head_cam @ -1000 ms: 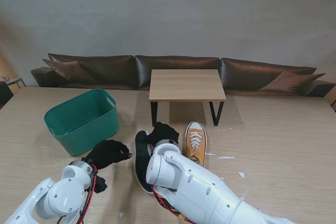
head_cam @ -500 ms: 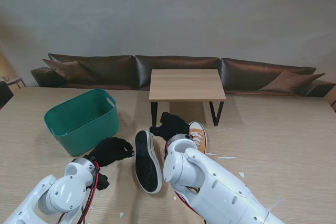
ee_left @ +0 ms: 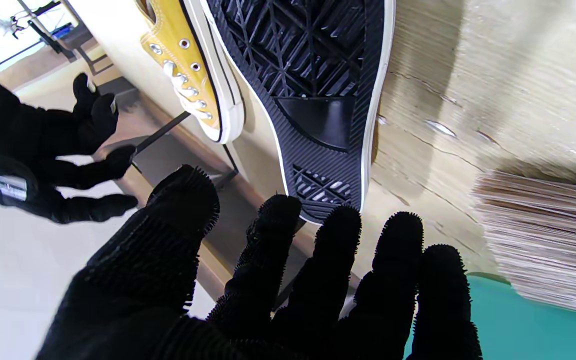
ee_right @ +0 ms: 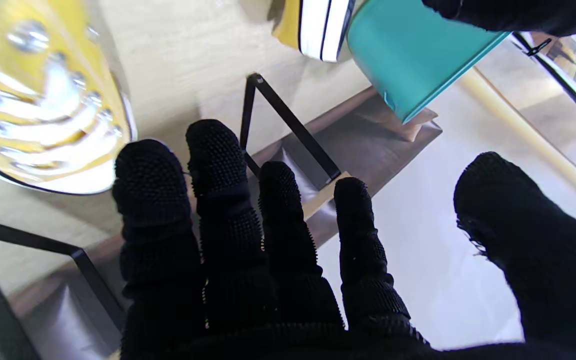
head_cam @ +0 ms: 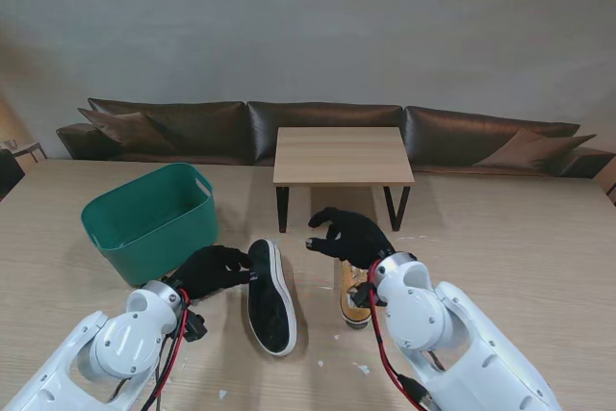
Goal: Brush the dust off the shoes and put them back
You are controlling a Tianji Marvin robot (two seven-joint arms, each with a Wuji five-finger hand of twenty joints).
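Two yellow canvas sneakers lie on the wooden table top. One sneaker [head_cam: 270, 300] is tipped on its side, its black sole [ee_left: 313, 75] facing me. The other sneaker [head_cam: 357, 297] stands upright with white laces [ee_right: 43, 110] showing. My left hand [head_cam: 214, 270], in a black bristly glove, is open, and its fingertips [ee_left: 338, 225] sit at the far end of the tipped sneaker's rim. My right hand [head_cam: 352, 235] is open too, fingers spread, hovering just over the far end of the upright sneaker; it holds nothing.
A green plastic basket [head_cam: 152, 220] stands to the left, just beyond my left hand. A small wooden side table [head_cam: 343, 155] on black legs is right behind the shoes, with a brown sofa [head_cam: 327, 127] farther back. White scraps [head_cam: 416, 289] dot the table at the right.
My right hand left the tipped sneaker and swung right, over the upright one; that arm no longer covers the shoes. My left hand slid right to the tipped sneaker's rim.
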